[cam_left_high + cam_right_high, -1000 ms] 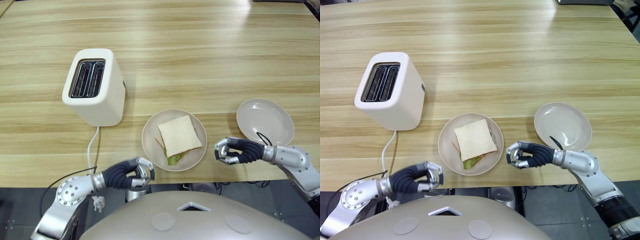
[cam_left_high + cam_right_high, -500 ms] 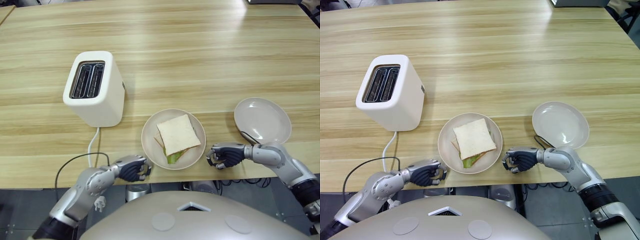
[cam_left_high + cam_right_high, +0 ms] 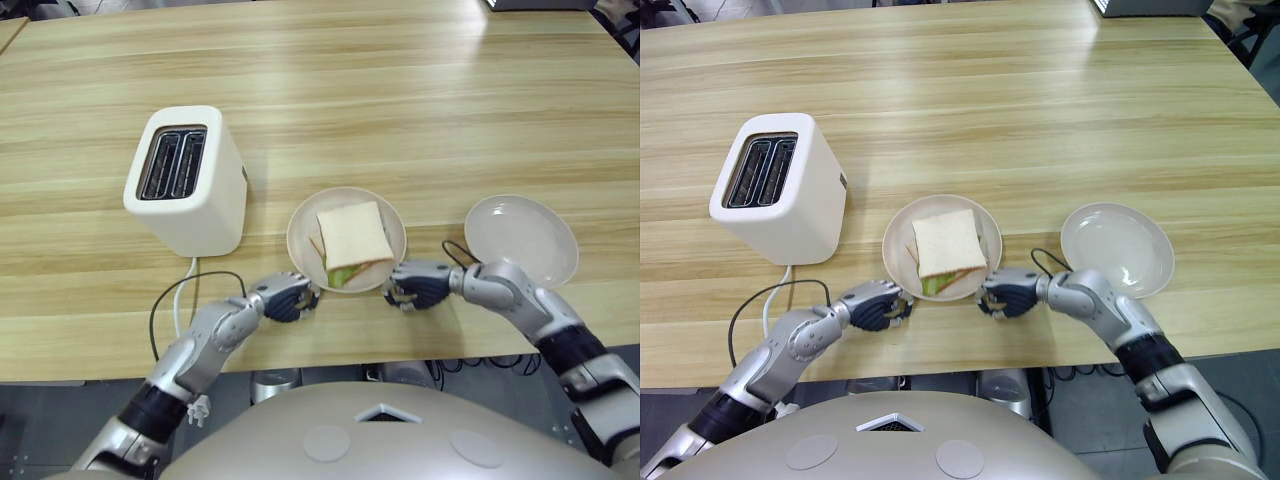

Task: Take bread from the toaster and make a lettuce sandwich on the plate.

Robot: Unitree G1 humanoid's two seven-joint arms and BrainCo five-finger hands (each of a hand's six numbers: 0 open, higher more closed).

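Two fists flank the plate [image 3: 303,225]: the left robot hand [image 3: 285,298] and right robot hand [image 3: 418,284] are curled closed, empty, against its near rim. The lettuce sandwich [image 3: 352,235] lies on that plate.

Lettuce sandwich [image 3: 352,240] on plate [image 3: 298,228]; empty toaster [image 3: 187,178]

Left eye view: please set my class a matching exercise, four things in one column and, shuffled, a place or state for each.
Things:
1. toaster
2. sandwich
3. empty plate
4. white cord

Places or states:
A. farthest to the right
B. trails from the toaster's base toward the near edge
C. at the left, both slots empty
D. lies on the middle plate

Pairs: 1-C, 2-D, 3-A, 4-B.
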